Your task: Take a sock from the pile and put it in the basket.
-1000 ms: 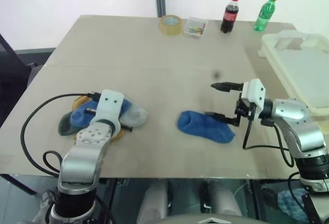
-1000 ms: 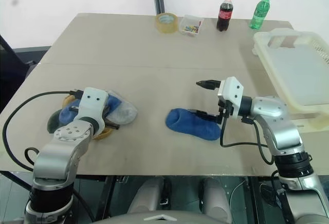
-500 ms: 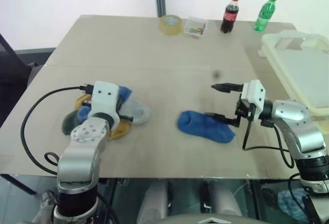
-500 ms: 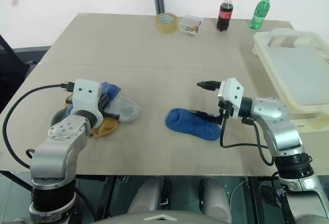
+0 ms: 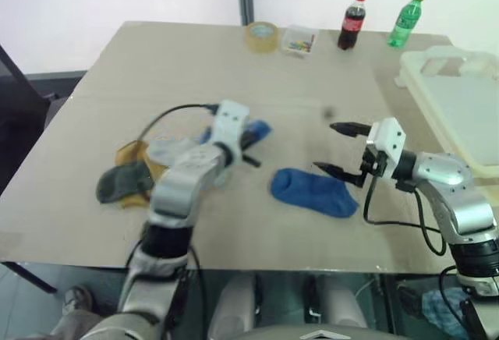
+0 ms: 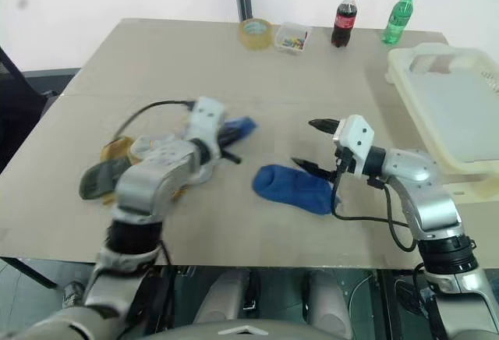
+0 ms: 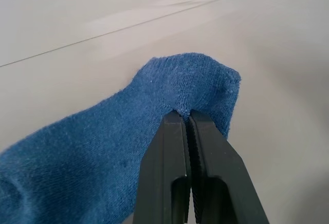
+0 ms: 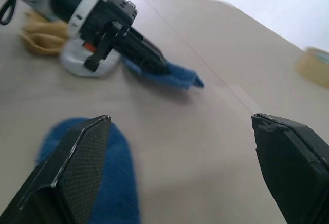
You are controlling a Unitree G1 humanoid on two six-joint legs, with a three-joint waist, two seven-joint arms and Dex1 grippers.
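Note:
The pile [image 5: 136,172] of mustard, light grey and dark grey-green socks lies at the table's left. My left gripper [image 5: 245,139] is to the right of it, shut on a blue sock [image 7: 154,106] that it holds just off the pile. A second blue sock [image 5: 313,193] lies flat on the table in the middle. Just above that sock's middle my right gripper [image 5: 326,147] stands wide open with nothing between its fingers. The cream basket [image 5: 413,83] sits at the table's right edge.
Along the back of the table stand a tape roll [image 5: 261,36], a small clear box [image 5: 299,40], a cola bottle [image 5: 350,20] and a green bottle [image 5: 404,19]. The left arm's black cable [image 5: 168,118] loops over the pile.
My left gripper has swung right and away from the pile, pulling a blue sock with it. The remaining socks lie more uncovered. The right gripper has hardly moved.

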